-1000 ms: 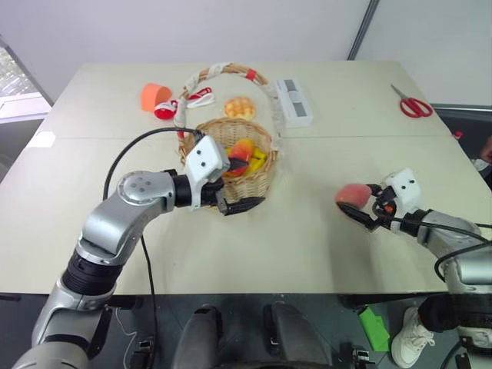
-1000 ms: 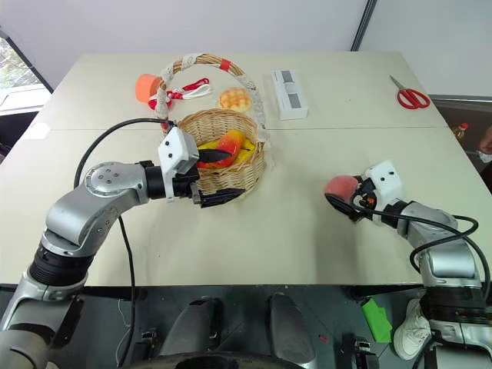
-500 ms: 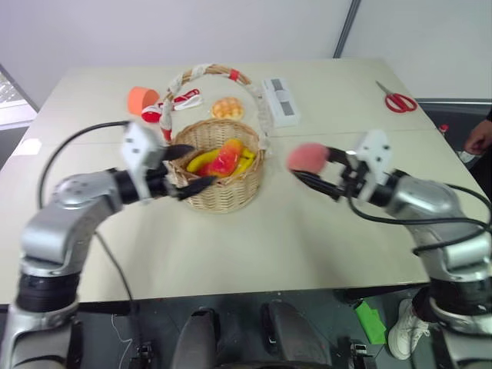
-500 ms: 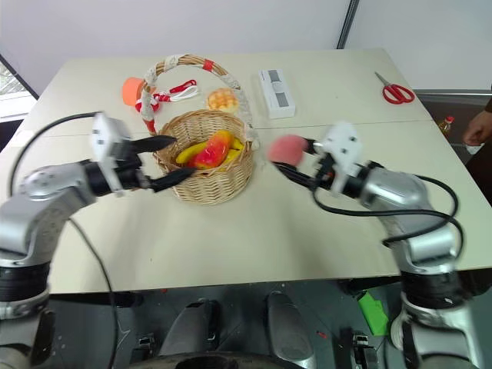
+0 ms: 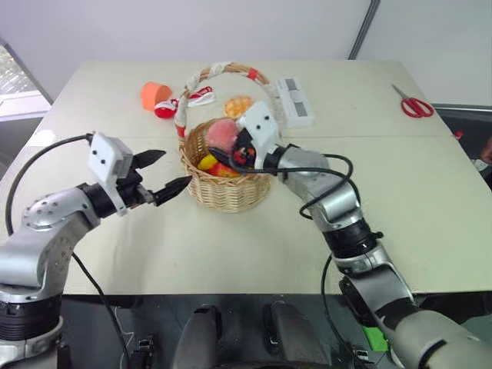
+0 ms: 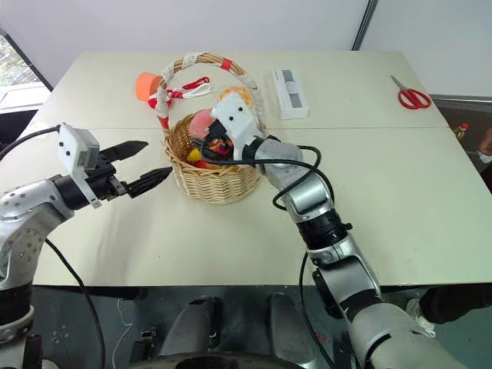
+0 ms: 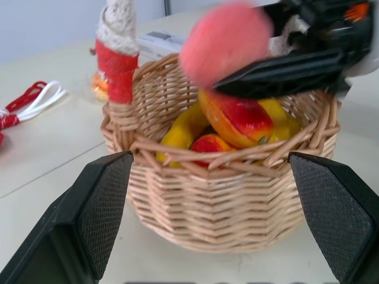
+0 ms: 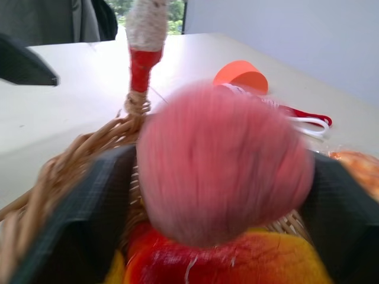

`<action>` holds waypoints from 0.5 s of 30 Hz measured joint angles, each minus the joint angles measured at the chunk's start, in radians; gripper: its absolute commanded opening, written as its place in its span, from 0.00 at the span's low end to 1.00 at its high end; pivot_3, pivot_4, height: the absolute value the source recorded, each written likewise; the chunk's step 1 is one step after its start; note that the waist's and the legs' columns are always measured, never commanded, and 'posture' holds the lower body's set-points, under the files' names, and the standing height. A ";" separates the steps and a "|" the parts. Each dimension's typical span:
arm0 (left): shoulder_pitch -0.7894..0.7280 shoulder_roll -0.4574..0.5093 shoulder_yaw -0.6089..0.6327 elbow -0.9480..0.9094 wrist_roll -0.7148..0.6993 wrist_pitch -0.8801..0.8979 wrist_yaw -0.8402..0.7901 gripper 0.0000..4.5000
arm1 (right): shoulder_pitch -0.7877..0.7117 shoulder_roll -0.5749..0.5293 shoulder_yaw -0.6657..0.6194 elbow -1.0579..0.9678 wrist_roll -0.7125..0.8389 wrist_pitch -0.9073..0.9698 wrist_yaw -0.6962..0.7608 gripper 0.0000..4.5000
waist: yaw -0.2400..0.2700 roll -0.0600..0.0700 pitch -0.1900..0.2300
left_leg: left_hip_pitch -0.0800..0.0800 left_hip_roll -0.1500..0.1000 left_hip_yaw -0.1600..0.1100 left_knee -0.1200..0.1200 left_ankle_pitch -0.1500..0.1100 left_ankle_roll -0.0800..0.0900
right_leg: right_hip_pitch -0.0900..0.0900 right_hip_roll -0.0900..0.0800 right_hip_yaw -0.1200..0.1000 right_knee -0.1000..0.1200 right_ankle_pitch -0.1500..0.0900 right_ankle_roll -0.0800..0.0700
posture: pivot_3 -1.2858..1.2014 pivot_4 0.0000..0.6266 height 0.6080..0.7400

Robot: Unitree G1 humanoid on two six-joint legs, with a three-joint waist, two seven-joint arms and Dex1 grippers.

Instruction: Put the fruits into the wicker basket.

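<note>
Right gripper [image 6: 206, 142]: over the wicker basket's [image 6: 211, 178] opening, fingers spread wide on either side of the peach [image 8: 222, 163]; whether they press it, cannot tell
Peach: between those fingers, just above the fruit in the basket
Mango [image 7: 237, 118]: inside the basket
Banana [image 7: 180, 129]: inside the basket, beside the mango
Left gripper [image 6: 146, 165]: agape and empty, beside the basket on its left, apart from it
Basket: on the table [image 6: 231, 246], handle [image 6: 204, 60] arched above
Orange cup [image 6: 146, 84]: behind the basket, on its side
Scissors [image 6: 411, 96]: far right of the table

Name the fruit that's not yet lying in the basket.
The pink peach, between the right gripper fingers above the wicker basket; banana and mango already lie inside.
</note>
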 measured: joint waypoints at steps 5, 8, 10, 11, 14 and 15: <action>0.002 -0.011 -0.007 -0.013 -0.021 0.004 0.015 1.00 | 0.036 -0.053 0.000 -0.115 0.012 -0.070 0.101 0.99 | 0.000 0.000 0.000 | 0.000 0.000 0.000 0.000 0.000 0.000 | 0.000 0.000 -0.001 0.000 0.000 0.000 | 0.52 0.24 1.00; 0.004 -0.012 -0.008 -0.014 -0.033 0.012 0.023 1.00 | 0.107 -0.131 -0.028 -0.268 0.064 -0.081 0.187 0.99 | 0.001 0.000 0.000 | 0.000 0.000 0.000 0.000 0.000 0.000 | 0.001 0.000 -0.001 0.000 0.000 0.000 | 0.52 0.24 1.00; 0.002 -0.013 -0.013 -0.017 -0.040 0.014 0.027 1.00 | 0.178 -0.196 -0.077 -0.361 0.133 -0.052 0.240 0.99 | 0.002 0.000 0.000 | 0.000 0.000 -0.001 0.000 0.000 0.000 | 0.001 0.000 -0.001 -0.001 0.000 0.000 | 0.52 0.24 1.00; 0.005 -0.014 -0.012 -0.019 -0.040 0.015 0.028 1.00 | 0.220 -0.233 -0.109 -0.404 0.172 -0.027 0.263 0.99 | 0.004 0.000 0.000 | 0.001 0.000 -0.001 0.000 0.000 0.000 | 0.003 0.000 -0.001 -0.001 0.000 0.000 | 0.52 0.24 1.00; 0.001 -0.022 -0.018 -0.019 -0.055 0.017 0.029 1.00 | 0.329 -0.312 -0.234 -0.462 0.248 0.070 0.262 0.99 | 0.002 0.000 0.000 | 0.002 0.000 -0.001 0.000 0.000 0.000 | 0.003 0.000 -0.001 -0.001 0.000 0.000 | 0.52 0.24 1.00; -0.001 -0.025 -0.021 -0.019 -0.061 0.017 0.028 1.00 | 0.336 -0.317 -0.245 -0.460 0.248 0.078 0.253 0.99 | -0.003 0.000 0.000 | 0.003 0.001 0.001 0.000 0.000 0.001 | 0.003 0.001 0.000 -0.001 0.000 0.000 | 0.52 0.24 1.00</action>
